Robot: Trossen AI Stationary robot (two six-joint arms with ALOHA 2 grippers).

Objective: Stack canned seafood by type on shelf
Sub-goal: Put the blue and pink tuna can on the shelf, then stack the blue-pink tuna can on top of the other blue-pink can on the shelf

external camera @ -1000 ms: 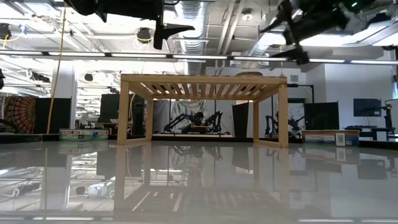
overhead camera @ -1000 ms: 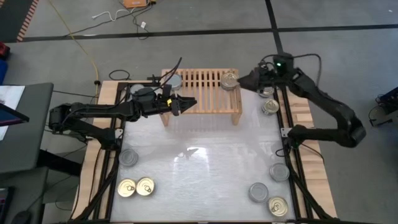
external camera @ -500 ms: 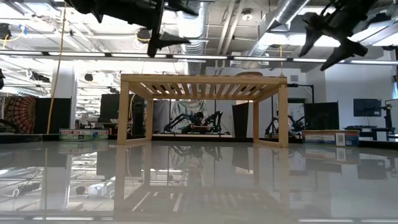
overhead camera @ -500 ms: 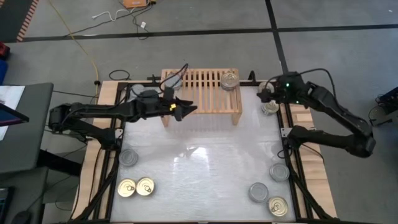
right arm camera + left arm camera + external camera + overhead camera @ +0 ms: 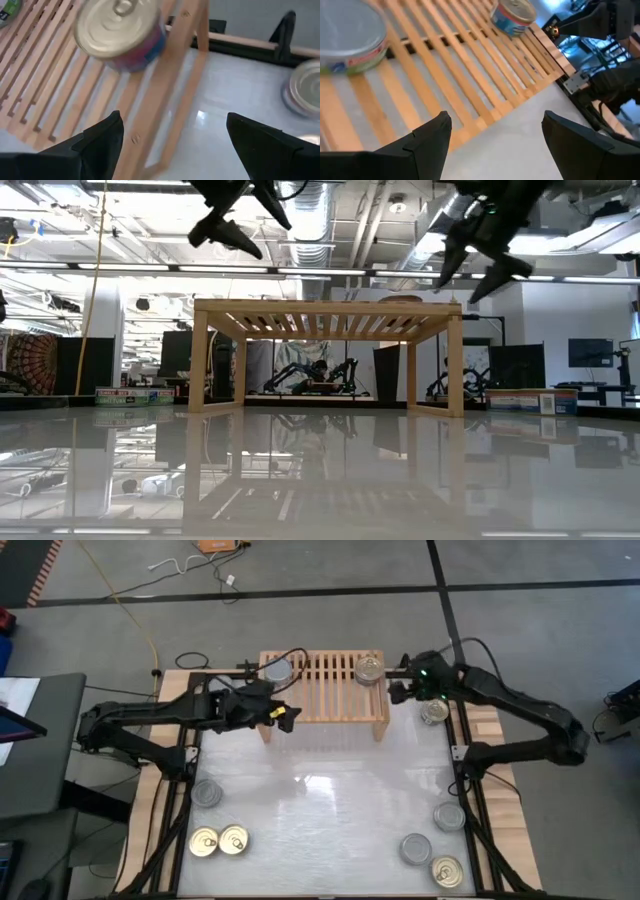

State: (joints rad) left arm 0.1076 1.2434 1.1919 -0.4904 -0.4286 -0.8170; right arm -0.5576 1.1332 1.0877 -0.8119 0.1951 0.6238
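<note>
A: Start at the jaws. The left gripper has its fingers spread wide with nothing between them; its wrist view shows only slats and table in the gap. It hangs over the shelf's near left corner, about seven o'clock from the shelf's middle.

B: And the right gripper is the same, spread wide and empty, just off the shelf's right end at about three o'clock.

A: On the shelf there are two tins. A silver-topped can sits at the far left, about ten o'clock, and a gold-topped can at the far right, about two o'clock. So the two types look to have their own ends.

B: The rest are on the table. One gold tin lies just beyond the right gripper, at about four o'clock from it. Down at the table's seven o'clock there is a plain can and a gold pair. At five o'clock sit two silver cans and one more gold can.

A: My guess is that each arm now goes for its next tin. How would you do it well?

B: Lift clear of the shelf edge first. The right arm's nearest tin is gold, matching its end. Come straight down, straddle the tin across its width, close on the side wall, not the lid.

A: Then set it squarely on its match, so the stack won't slide.
</note>
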